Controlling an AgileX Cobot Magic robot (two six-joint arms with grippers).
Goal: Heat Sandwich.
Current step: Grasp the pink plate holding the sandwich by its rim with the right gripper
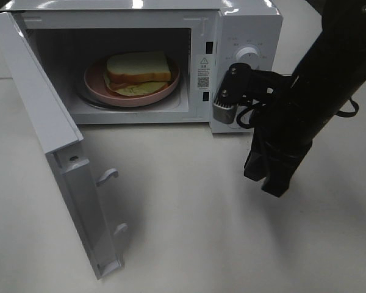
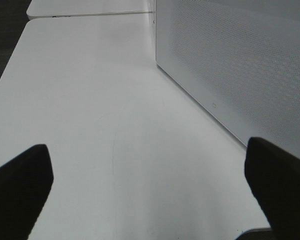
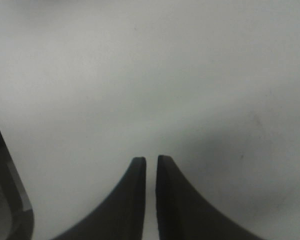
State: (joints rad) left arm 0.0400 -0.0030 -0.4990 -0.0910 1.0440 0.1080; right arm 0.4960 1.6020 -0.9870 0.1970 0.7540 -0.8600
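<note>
**Resting Inside the Open Microwave, the Sandwich Sits Apart From Both End Effectors**

The right end effector points down at the worktop, and its two dark fingers are drawn almost together. Only a thin slit shows between them and nothing is in it, so it is clenched on nothing. Its arm stands in front of the control panel of the white microwave, and the round dial is just beyond and above it.

The sandwich lies beyond this end effector and to its left, higher than the fingertips and well apart from them. It is deep in the lit cavity, on a round pink plate. The top slice is pale, and a yellowish-green filling shows at the lower edge. The microwave door stands swung wide, farther to the left of the end effector, with its latch hooks facing the end effector.

The left end effector is released, with its fingers spread to the two sides of its wrist view and nothing between them. Bare worktop lies beneath it. A perforated white panel rises from the worktop just beside one finger, without touching it. This end effector does not show in the high view, so its place relative to the sandwich cannot be told.
</note>
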